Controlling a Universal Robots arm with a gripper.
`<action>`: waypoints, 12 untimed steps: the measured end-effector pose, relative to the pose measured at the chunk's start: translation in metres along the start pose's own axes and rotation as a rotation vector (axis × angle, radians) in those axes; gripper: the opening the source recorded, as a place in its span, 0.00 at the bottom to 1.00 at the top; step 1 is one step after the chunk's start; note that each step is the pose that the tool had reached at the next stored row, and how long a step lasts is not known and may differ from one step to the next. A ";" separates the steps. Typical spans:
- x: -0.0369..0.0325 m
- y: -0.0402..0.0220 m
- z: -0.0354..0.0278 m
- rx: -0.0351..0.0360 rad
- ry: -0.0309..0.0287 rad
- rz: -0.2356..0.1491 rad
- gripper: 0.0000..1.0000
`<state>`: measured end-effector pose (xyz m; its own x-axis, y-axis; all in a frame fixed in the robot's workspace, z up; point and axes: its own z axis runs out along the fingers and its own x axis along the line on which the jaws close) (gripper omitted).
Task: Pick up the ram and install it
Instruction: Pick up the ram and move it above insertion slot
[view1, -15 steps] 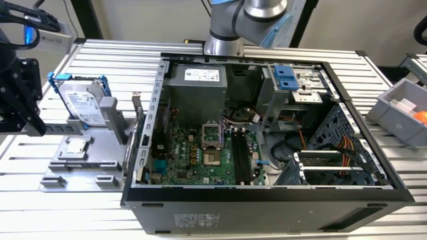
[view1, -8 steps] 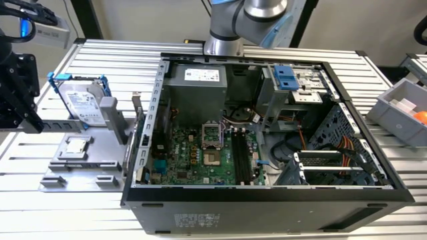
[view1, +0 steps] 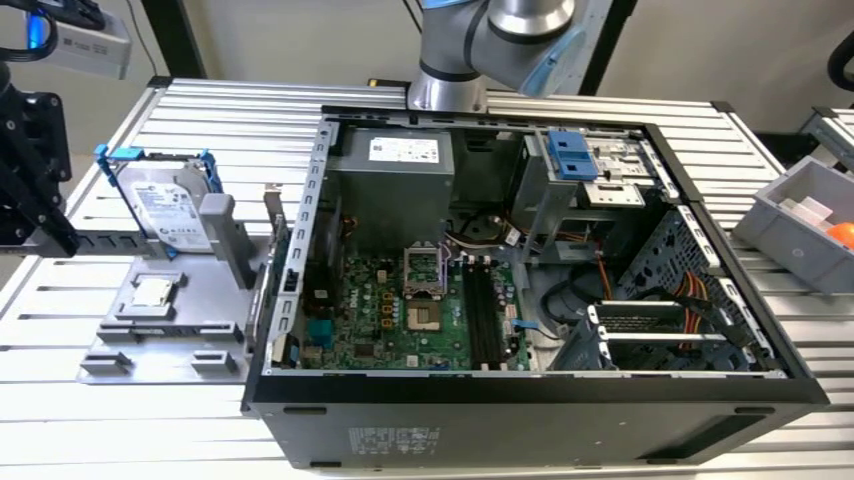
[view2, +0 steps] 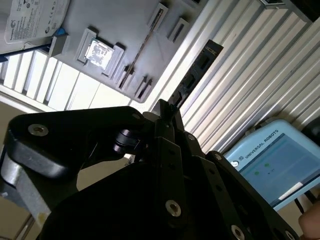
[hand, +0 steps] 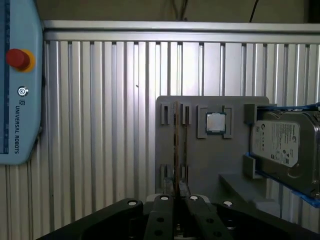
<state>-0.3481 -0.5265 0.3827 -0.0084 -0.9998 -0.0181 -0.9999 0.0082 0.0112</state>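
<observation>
**Status.** ram (hand: 176, 145) stands on edge in holder (hand: 215, 165) on desk (hand: 100, 125), just beside cpu (hand: 216, 122). hdd (hand: 282, 145) sits on the cpu's other side. In the second wrist view the ram (view2: 144, 46) reads as a thin stick in the grey holder. Another ram is already picked up. Slots (view1: 481, 318) on mobo (view1: 387, 320) inside case (view1: 534, 405) look empty, but can't be sure.

**Gripper** (hand: 178, 199): jaws closed on a ram stick, well clear of the holder. In the first wrist view the held ram's line runs into the jaws, so alignment is approx. OK.

**Risks (my judgement):**
1. The slot is narrow against the stick. With any sideways offset on the way down, the ram lands on the slot's edge instead of in it. That could chip the pcb or jam the ram in the slot.
2. The edge is thin, so there is little grip area. A clamp off-centre lengthwise would let the ram tilt in the jaws, and it would not meet the slot square.
3. The cpu is just beside the ram in the holder, so a low swing could knock it out of its pocket.
4. At install the slots lie low in the case, with walls and cables (view1: 683, 300) near. A tilted or reversed ram won't seat, and pressing it would flex the mobo. Can't tell whether the latches are open.
</observation>
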 end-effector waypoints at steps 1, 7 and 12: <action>0.0000 0.0000 -0.0008 0.0001 0.0000 0.000 0.00; -0.0001 0.0000 -0.0033 0.0001 -0.0001 0.000 0.00; -0.0003 0.0000 -0.0034 0.0001 0.0000 0.000 0.00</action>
<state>-0.3481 -0.5263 0.3861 -0.0085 -0.9998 -0.0182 -0.9999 0.0083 0.0112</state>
